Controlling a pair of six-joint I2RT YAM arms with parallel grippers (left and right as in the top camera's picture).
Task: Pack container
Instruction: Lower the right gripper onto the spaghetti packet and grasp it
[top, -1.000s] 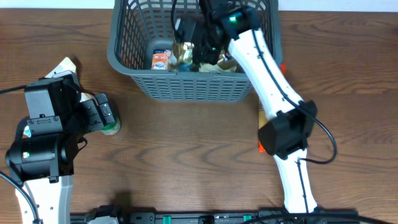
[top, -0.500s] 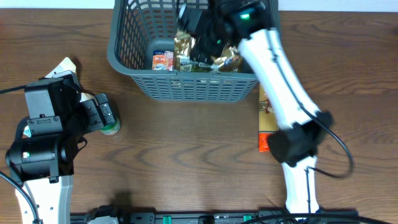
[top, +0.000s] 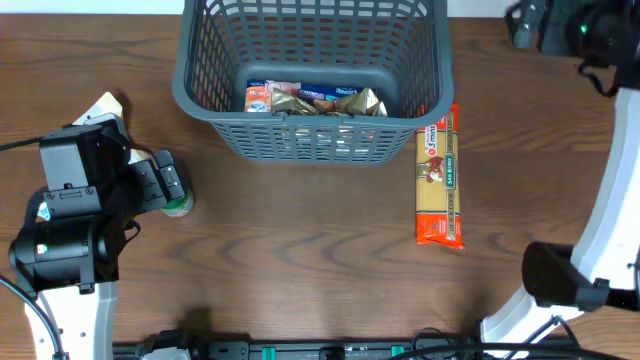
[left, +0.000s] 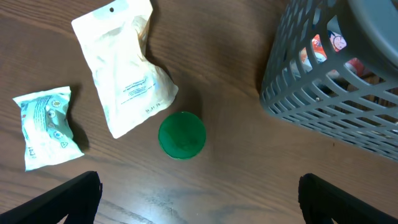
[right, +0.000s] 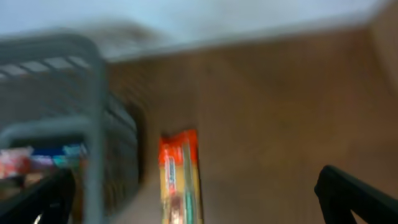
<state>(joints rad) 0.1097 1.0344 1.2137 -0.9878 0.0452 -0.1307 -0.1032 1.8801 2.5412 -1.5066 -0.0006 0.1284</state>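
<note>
The container, a dark grey lattice basket, stands at the back centre and holds a crumpled gold packet and a small orange-and-white packet. An orange pasta packet lies flat just right of it. My left gripper hangs open over bare table, near a green round lid, with a white pouch and a teal-and-white packet beyond. My right gripper is at the back right, outside the container, open and empty. Its blurred wrist view shows the container's rim and the pasta packet.
The left arm's body covers the table's left side and hides part of the white pouch. The right arm's white link runs along the right edge. A dark rail lies along the front edge.
My right gripper opened, left the gold packet in the container, and swung up and out to the back right. The pasta packet is now uncovered. The left arm has not moved.
</note>
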